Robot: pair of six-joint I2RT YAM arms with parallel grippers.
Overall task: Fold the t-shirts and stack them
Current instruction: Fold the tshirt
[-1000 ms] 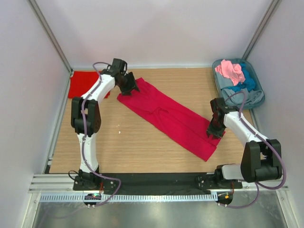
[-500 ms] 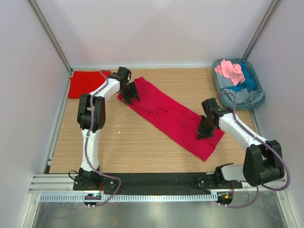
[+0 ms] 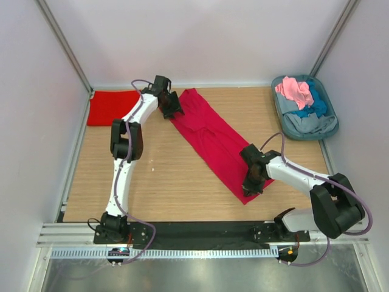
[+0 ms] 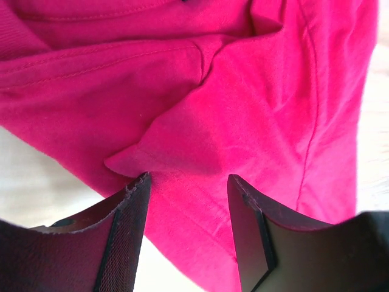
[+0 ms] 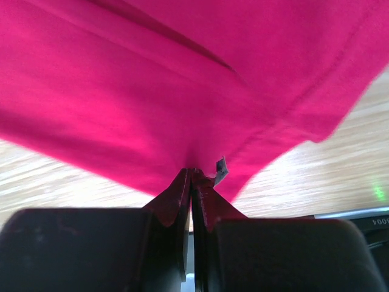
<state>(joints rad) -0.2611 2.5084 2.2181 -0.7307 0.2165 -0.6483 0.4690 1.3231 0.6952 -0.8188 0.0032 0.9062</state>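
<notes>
A crimson t-shirt (image 3: 216, 141) lies as a long strip running diagonally across the table. My left gripper (image 3: 171, 107) sits at its far end. In the left wrist view that gripper (image 4: 188, 190) stands open, its fingers (image 4: 130, 210) either side of flat crimson cloth (image 4: 243, 109). My right gripper (image 3: 252, 181) is at the strip's near end, shut on the shirt's hem (image 5: 200, 161) beside a small white tag (image 5: 221, 167). A scarlet t-shirt (image 3: 111, 107) lies folded at the back left. Pink (image 3: 295, 90), blue (image 3: 317, 104) and grey (image 3: 310, 125) t-shirts fill the tub.
The grey-blue oval tub (image 3: 277, 104) stands at the back right corner. Enclosure walls and metal posts close in the table on three sides. Bare wood (image 3: 164, 182) shows left of the strip, and the black base rail (image 3: 200, 231) runs along the near edge.
My right gripper has closed on the hem and pulled the near end left and nearer. The left gripper moved back and right, and the strip now lies steeper and narrower.
</notes>
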